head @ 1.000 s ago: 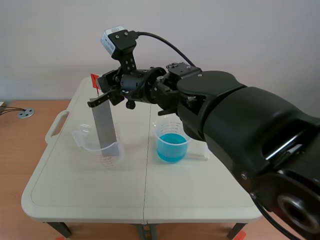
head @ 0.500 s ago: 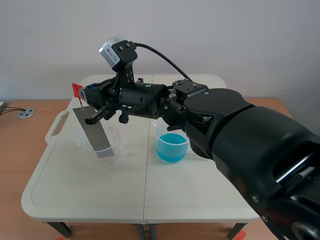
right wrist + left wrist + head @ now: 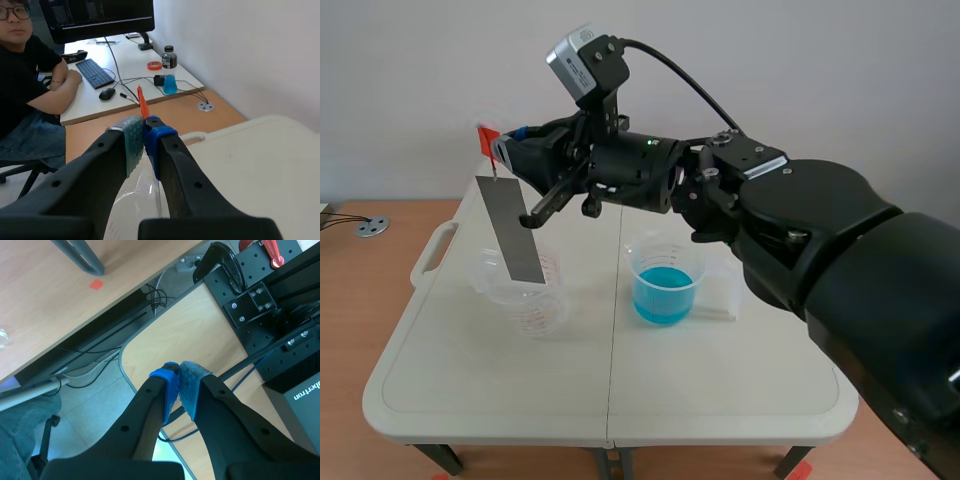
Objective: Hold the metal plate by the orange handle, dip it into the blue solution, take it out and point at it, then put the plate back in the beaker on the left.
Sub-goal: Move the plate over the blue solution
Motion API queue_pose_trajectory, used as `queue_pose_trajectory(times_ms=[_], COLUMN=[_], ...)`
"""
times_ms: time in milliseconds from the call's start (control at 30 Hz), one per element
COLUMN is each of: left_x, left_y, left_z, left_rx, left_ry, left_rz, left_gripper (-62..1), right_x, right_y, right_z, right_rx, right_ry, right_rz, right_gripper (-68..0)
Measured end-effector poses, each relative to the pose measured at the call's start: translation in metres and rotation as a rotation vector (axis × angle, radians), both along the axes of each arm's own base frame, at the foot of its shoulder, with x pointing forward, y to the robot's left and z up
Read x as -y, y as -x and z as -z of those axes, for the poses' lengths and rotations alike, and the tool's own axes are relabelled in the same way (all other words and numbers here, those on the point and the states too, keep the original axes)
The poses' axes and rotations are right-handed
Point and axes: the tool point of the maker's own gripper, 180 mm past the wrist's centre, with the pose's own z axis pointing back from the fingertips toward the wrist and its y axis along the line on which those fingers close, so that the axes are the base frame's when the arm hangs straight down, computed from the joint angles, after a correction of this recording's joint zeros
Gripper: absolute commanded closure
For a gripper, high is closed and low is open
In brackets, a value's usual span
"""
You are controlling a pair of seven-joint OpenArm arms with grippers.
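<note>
Reaches in from the right, high over the left half of the table [image 3: 470,380], with the right gripper [image 3: 520,143]. Pinches the orange handle [image 3: 488,137] between both pads, seen plainly in the right wrist view. Holds the metal plate [image 3: 510,228] hanging below that handle, tilted, lower edge down at the mouth of the clear beaker [image 3: 525,300]; cannot tell whether touching the rim. Stands well clear of the beaker of blue solution [image 3: 666,285], which sits right of the clear one with a flat white thing [image 3: 725,297] just beside it. Has the left gripper [image 3: 179,385] off the table, above a floor and a desk edge, fingers pressed together on nothing. Takes in a seated person [image 3: 30,75] at a desk beyond, with a keyboard [image 3: 93,73] and a bottle [image 3: 169,77].
</note>
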Motion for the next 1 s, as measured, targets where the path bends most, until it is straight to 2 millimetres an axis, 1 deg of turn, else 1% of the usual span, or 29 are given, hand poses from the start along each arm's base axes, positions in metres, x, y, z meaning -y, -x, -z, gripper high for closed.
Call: queue_pose_trajectory(times_ms=[133,300,533,733,833,1000], left_x=[0.0,0.0,0.0,0.0,0.0,0.0], left_y=[0.0,0.0,0.0,0.0,0.0,0.0], left_z=[0.0,0.0,0.0,0.0,0.0,0.0], left_rx=[0.0,0.0,0.0,0.0,0.0,-0.002], left_ry=[0.0,0.0,0.0,-0.001,-0.001,-0.002], left_rz=[0.0,0.0,0.0,0.0,0.0,0.0], left_gripper=[-1.2,-1.2,-1.2,-1.2,-1.3,-1.2], right_x=[0.003,0.01,0.023,0.029,0.038,0.059], right_y=[0.007,0.01,0.009,0.015,0.015,0.011], right_z=[-0.012,-0.016,-0.039,-0.059,-0.069,-0.084], right_rx=[0.043,0.065,0.132,0.176,0.186,0.187], right_ry=[-0.012,0.013,0.015,0.023,0.02,0.01], right_rz=[-0.011,-0.002,0.034,0.05,0.077,0.131], right_gripper=[-1.3,-1.3,-1.3,-1.3,-1.3,-1.3])
